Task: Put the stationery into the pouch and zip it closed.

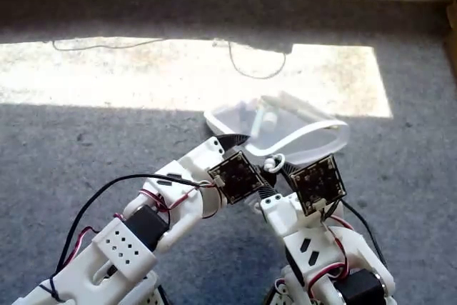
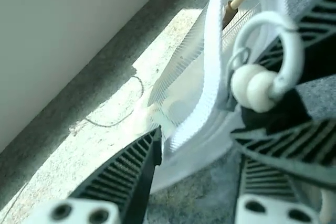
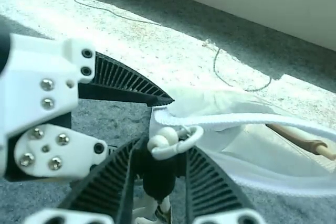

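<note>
- The pouch lies on the grey desk with its mouth gaping. Its white zip tape runs in a wide loop, so the zipping looks barely begun.
- Inside the pouch a tan pencil shows through the mesh, close beside the tape.
- The zip pull, a white ring with two beads, sits at the pouch's end nearest the arms.
- The right hand is pressed together on the zip pull. The ring lies across its tips and a dark part of the pull is pinched between them.
- The left hand is spread, straddling that same end of the pouch. One tip touches the tape, and the fabric does not look clamped.
- To zip well, the left hand probably needs to clamp the pouch's end first, or the whole pouch will slide along with the pull.
- The right hand should then draw the pull along the tape's line towards the pouch's far end, keeping low and straight.
- Watch the slack loop of tape: if it buckles, the slider may jam, so keep it taut.
</note>
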`<state>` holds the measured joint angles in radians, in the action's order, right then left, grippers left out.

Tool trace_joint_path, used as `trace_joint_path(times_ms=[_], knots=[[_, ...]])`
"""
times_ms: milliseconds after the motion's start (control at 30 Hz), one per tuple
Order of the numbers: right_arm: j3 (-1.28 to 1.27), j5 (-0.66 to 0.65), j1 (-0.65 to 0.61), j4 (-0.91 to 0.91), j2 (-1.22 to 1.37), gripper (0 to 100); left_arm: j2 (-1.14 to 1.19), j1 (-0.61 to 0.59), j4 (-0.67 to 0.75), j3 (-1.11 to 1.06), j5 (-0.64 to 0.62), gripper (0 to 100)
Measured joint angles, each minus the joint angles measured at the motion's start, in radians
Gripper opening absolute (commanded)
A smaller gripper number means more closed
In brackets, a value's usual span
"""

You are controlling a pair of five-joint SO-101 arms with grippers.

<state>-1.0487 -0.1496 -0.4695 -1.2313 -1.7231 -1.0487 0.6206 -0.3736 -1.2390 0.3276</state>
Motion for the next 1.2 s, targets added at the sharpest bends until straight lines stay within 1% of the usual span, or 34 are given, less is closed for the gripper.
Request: trace_joint_path(times_ms=[267,367,733,833,1000,1200], knots=[[0.0,0.0,0.0,0.0,0.0,0.5,0.0,0.006,0.0,-0.006,0.0,6],[0.0,0.0,0.0,0.0,0.0,0.5,0.0,0.006,0.003,-0.017,0.0,0],[0.0,0.0,0.0,0.0,0.0,0.5,-0.005,0.006,0.014,-0.028,0.0,1],[0.0,0.0,0.052,0.037,0.002,0.5,-0.005,0.006,0.014,-0.028,0.0,1],[-0.002,0.049,0.147,0.11,0.012,0.5,-0.006,0.006,0.015,-0.028,0.002,1],[-0.002,0.064,0.181,0.13,0.012,0.5,-0.009,-0.005,0.021,-0.028,0.002,1]])
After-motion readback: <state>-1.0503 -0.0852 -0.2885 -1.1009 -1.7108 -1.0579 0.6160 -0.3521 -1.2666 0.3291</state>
